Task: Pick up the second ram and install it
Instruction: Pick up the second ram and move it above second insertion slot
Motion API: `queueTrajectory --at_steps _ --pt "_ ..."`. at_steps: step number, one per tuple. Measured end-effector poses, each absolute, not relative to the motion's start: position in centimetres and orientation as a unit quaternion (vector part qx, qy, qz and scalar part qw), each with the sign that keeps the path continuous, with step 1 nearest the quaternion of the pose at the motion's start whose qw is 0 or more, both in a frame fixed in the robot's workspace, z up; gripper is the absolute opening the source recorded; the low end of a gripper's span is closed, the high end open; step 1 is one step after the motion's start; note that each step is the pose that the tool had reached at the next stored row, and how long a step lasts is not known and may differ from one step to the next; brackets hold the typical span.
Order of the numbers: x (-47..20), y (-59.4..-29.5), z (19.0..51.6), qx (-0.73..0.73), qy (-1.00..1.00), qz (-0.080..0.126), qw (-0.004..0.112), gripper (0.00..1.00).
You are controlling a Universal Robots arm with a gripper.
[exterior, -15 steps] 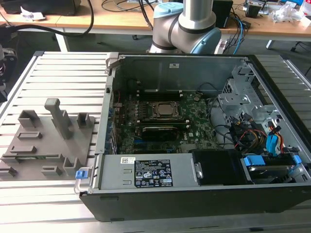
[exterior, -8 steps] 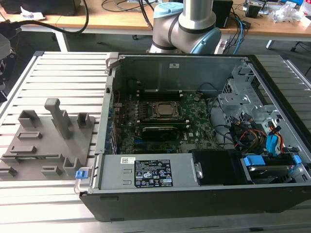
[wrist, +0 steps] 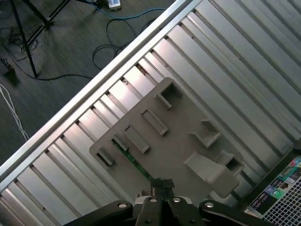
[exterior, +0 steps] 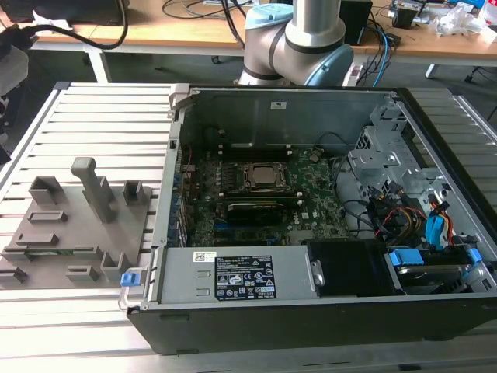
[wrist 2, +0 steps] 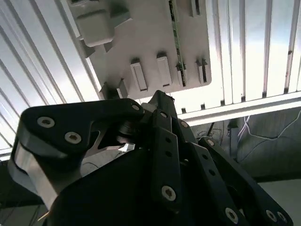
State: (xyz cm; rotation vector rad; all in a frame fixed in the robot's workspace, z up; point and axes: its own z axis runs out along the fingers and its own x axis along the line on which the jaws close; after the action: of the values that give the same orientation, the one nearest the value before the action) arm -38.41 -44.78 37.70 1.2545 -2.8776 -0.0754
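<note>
Item: second ram, a thin green circuit-board stick, stood on edge in the grey plastic slotted tray, which I judged kept its top edge reachable. My black gripper hovered above, jaws together, empty

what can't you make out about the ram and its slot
second ram: first wrist view, edge-on in the grey tray; one end behind the gripper.
motherboard memory slots: exterior view, too small and dark to tell if filled.
arm: cut off by the exterior view's top edge.
</note>
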Motion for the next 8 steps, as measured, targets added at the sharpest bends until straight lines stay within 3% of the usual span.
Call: queueTrajectory --at_steps 8 --pt "-38.41 -44.78 37.71 0.515 -0.857 -0.024 0.004 0.11"
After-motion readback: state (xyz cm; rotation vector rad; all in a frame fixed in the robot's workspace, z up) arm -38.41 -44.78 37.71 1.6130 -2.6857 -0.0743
